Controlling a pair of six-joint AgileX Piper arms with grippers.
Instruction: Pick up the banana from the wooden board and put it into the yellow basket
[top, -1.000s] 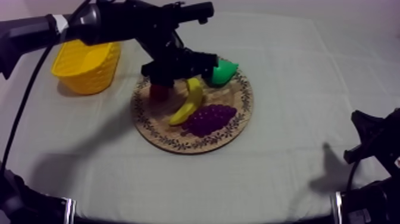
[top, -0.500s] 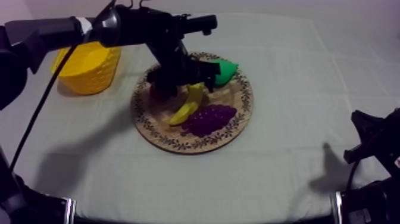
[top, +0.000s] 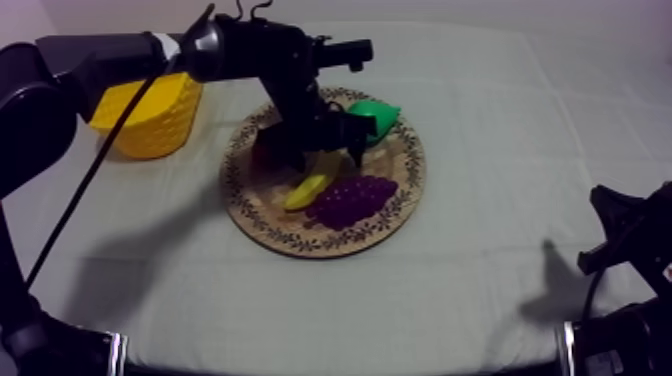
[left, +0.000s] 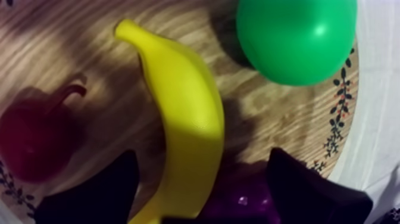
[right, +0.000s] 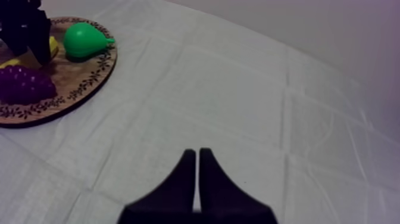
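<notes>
A yellow banana lies on the round wooden board, between a bunch of purple grapes and a small red fruit. My left gripper is low over the banana's upper end. In the left wrist view the banana runs between the two black fingers, which stand apart on either side of it; the gripper is open. A green pear sits beside the banana's tip. My right gripper is shut on nothing, over bare cloth. The yellow basket stands left of the board.
In the right wrist view the board with the pear and grapes lies well off from my right gripper. The right arm rests at the table's right edge. Bare cloth surrounds the board.
My left gripper has come down and slightly right over the board, ending low with its fingers around the banana. The fruit and the right arm have not moved.
</notes>
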